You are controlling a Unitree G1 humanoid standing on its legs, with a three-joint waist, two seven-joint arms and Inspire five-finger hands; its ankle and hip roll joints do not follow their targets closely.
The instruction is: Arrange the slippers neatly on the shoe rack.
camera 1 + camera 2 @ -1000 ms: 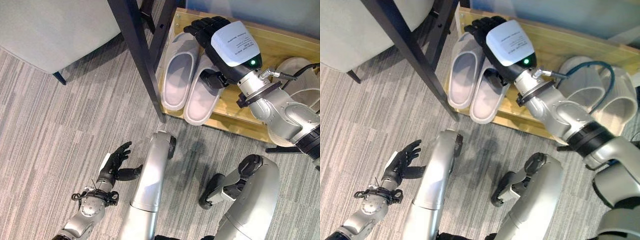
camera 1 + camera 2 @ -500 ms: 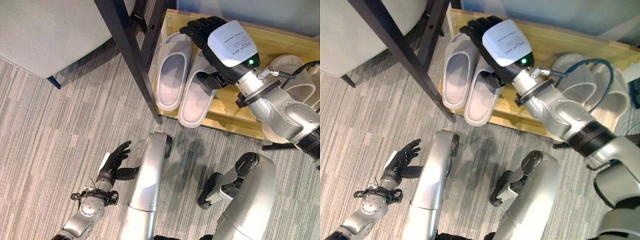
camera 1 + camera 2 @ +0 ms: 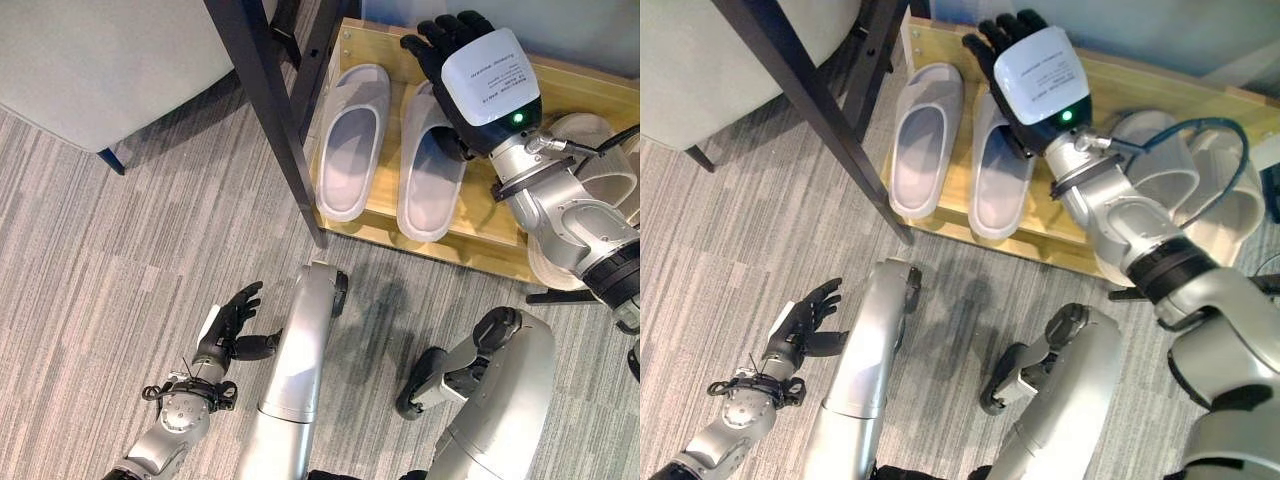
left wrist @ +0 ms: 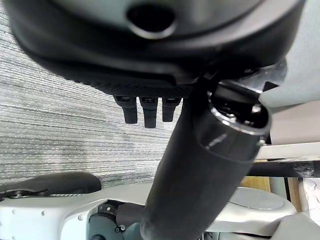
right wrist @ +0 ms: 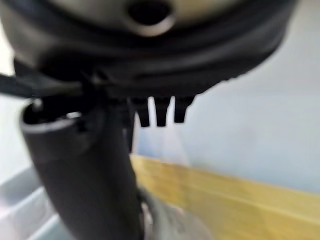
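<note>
Two pale grey slippers lie side by side on the wooden shoe rack (image 3: 500,225), toes pointing away from the robot and heels at the rack's near edge. The left slipper (image 3: 350,145) sits just beside a dark table leg (image 3: 270,115) that crosses the view; the right slipper (image 3: 432,170) lies a little apart from it, their long axes close to parallel but not quite, and its heel reaches slightly nearer than the left one's. A second, lighter pair (image 3: 1185,185) rests further right on the same rack, partly hidden by the arm.

The right hand (image 3: 470,65) hangs over the toe end of the right slipper, fingers straight and spread, holding nothing. Whether the palm touches the strap underneath cannot be told from above. Its wrist view looks past straight fingers to the rack's wood and a pale wall.

The left hand (image 3: 232,325) rests low over the grey carpet (image 3: 120,260), well apart from the rack, fingers loosely relaxed and empty.

The move to come turns on the right slipper: it lies directly under and just near of the right hand, its long axis running near to far, at a clear angle to the forearm. That hand is by far the closer one. A small push sideways or a slight twist at the toe would probably be enough to square it with its mate; the left slipper looks settled already.
</note>
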